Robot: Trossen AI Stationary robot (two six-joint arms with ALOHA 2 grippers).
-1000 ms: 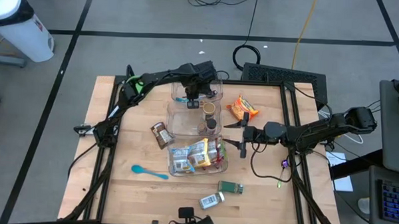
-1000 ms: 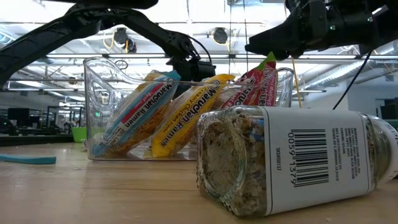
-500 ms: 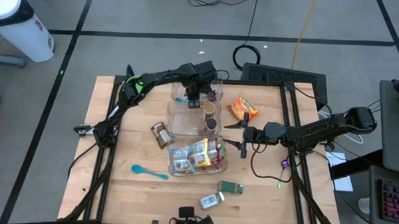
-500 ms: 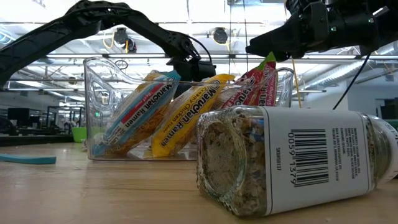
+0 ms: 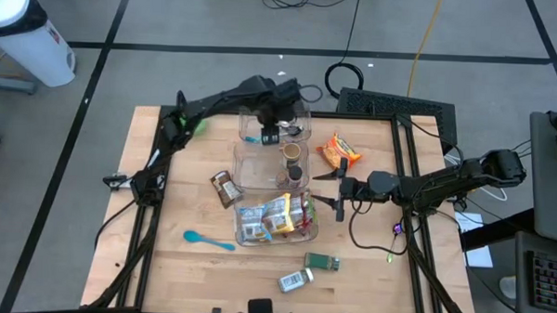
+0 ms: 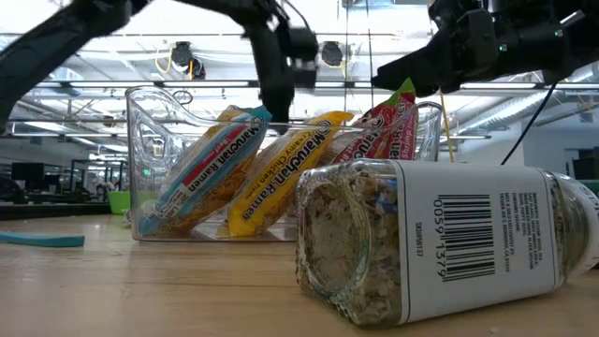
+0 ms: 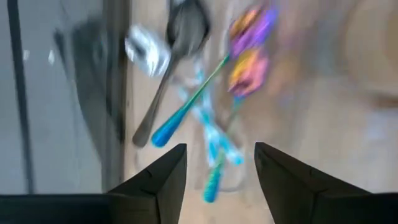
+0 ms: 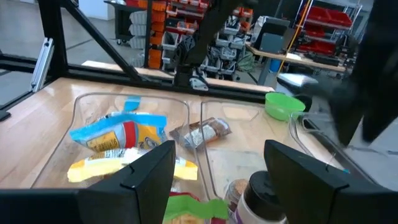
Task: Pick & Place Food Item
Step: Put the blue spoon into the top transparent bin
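the left gripper hangs over the far bin, fingers parted and empty above its spoons, probably after a drop. right gripper waits open beside the ramen bin.

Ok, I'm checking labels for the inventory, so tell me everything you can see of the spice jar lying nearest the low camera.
The spice jar is clear, glass or plastic, with squared shoulders, and lies on its side on the wooden table. It is filled with a pale, flaky mix flecked with darker bits. A white label with a black barcode and digits wraps its middle. Its cap end is cut off by the picture's edge in the low view. From above it lies near the table's front edge, close to a green-lidded jar. Neither gripper touches it.
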